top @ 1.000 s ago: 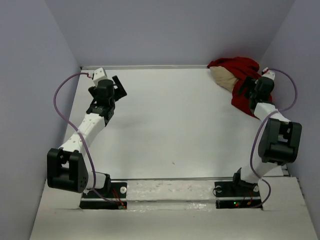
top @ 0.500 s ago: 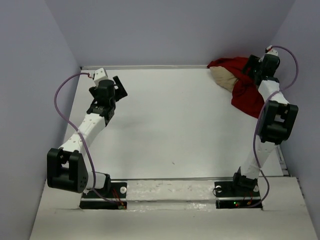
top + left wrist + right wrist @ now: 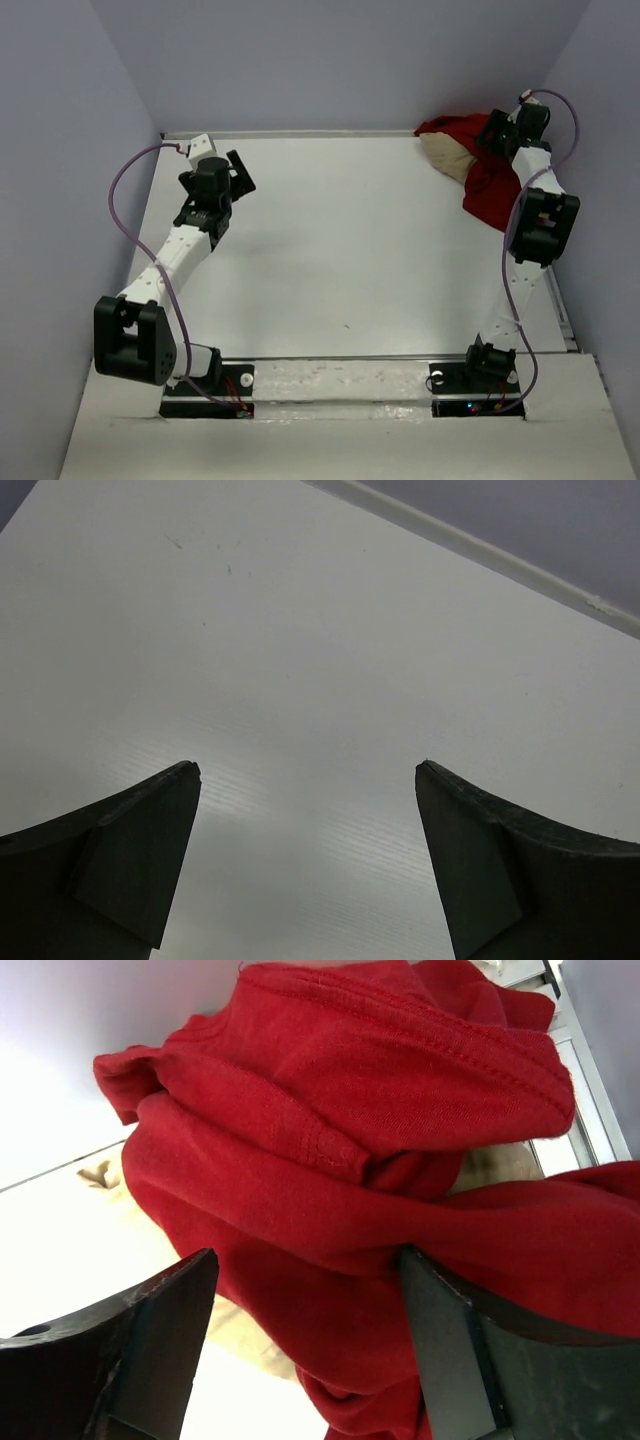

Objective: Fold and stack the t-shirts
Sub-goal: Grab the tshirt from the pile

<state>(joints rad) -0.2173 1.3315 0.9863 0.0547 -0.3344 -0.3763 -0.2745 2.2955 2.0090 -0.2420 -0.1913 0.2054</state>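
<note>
Dark red cloth, the large t-shirt (image 3: 486,196), lies crumpled in the far right corner of the white table (image 3: 350,240), against the back wall (image 3: 350,60) and close to the right side wall. Part of it trails toward the near side along the table's right edge. The tan t-shirt (image 3: 443,154) lies under it and peeks out on the left side of the heap. From the right wrist camera, beige cloth also shows beneath the red folds and through a gap between them.

The right gripper (image 3: 495,134) reaches into this heap from above. Its two fingers (image 3: 150,1350) stand apart, one on either side of a thick ridge of red fabric, and the cloth bulges between them. Whether the pads already press on the fabric cannot be told.

The left gripper (image 3: 238,172) hangs over the bare far left part of the table, well apart from both shirts. Its jaws are spread wide and only plain white table surface shows between them.
</note>
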